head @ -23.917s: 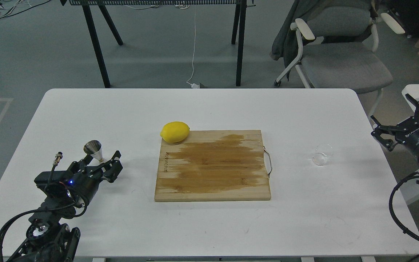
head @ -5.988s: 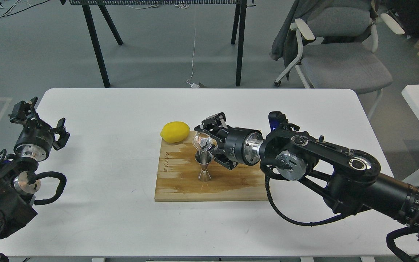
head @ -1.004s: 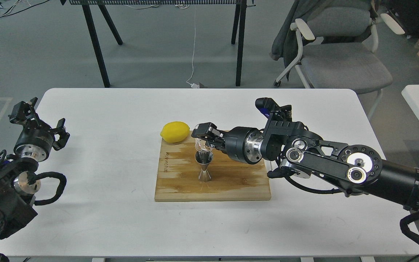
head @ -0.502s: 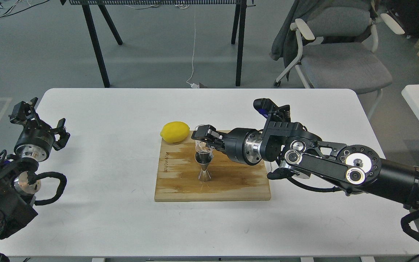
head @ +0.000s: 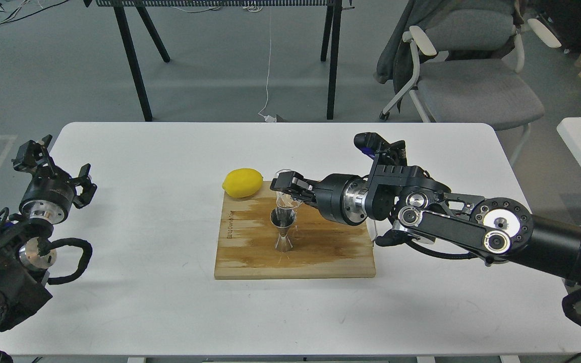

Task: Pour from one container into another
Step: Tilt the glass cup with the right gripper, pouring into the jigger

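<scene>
Right now the right gripper (head: pixel 286 185) sits over the bamboo cutting board (head: pixel 294 252), fingers clamped on the small clear cup (head: pixel 285 194). Cup is held tipped over, its rim low and just above the steel jigger (head: pixel 283 231); can't tell if cup and jigger touch. Jigger stands upright on the board, approx mid-board, slightly left of centre, its upper cone open to the cup. Can't tell whether there's liquid in either vessel.

Lemon (head: pixel 242 182) rests at the board's far-left corner, partly on the white table (head: pixel 119 282), near the cup but apart from it. Board surface shows a darker wet-looking patch across the middle, and a thin metal handle (head: pixel 372 231) on its right edge, partly behind the right arm.

Left gripper (head: pixel 51 166) is raised at the table's left edge, well apart from board & jigger, fingers spread apart, holding nothing.

Bkgd: grey office chair (head: pixel 464 75) beyond the table's far-right corner, black table legs (head: pixel 134 60) on grey floor.
</scene>
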### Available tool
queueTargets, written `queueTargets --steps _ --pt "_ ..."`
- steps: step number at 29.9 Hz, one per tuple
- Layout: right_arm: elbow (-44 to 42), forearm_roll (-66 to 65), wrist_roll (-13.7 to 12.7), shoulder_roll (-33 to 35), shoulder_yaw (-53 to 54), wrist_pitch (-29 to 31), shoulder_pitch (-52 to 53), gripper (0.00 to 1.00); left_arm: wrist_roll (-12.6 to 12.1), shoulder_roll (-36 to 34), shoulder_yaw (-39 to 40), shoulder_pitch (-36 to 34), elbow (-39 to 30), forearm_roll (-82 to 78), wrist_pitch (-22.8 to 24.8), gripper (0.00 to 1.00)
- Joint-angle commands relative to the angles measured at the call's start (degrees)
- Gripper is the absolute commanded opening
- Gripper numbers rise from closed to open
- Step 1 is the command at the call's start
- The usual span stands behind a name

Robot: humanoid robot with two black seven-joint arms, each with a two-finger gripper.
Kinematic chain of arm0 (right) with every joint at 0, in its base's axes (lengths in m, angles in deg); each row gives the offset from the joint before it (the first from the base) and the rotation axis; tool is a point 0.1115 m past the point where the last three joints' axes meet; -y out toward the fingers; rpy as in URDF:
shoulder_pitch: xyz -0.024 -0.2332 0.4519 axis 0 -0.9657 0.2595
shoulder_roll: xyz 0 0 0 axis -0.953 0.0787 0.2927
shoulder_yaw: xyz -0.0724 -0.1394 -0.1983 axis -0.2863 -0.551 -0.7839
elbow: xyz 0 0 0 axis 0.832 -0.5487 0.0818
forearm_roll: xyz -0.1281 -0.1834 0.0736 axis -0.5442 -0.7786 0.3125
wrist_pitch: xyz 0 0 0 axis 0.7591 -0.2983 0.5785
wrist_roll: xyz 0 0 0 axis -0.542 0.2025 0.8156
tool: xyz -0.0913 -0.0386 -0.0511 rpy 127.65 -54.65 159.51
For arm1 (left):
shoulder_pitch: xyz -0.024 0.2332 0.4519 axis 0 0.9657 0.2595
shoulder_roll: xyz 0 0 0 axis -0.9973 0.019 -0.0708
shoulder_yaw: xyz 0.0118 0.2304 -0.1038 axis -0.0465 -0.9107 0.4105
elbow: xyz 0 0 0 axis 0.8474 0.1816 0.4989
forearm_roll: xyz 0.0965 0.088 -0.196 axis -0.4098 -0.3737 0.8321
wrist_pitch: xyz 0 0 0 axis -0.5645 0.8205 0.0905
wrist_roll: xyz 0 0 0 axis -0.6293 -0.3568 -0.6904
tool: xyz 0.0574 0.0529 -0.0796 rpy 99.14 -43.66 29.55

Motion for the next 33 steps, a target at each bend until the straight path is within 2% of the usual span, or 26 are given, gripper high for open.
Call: queueTargets --steps 1,6,33 --pt "-0.01 0.08 0.02 -0.20 0.01 0.00 -0.05 0.26 0.00 -0.05 0.00 0.00 0.00 0.00 0.00 1.00" --pt "-0.01 0.16 0.99 -0.64 0.09 0.00 -0.05 0.26 0.00 -0.22 0.00 0.00 0.00 0.00 0.00 1.00" --pt "-0.01 -1.06 2.05 -1.25 -4.21 0.00 2.85 0.26 0.00 -0.57 0.08 0.18 0.00 0.08 0.00 1.00"
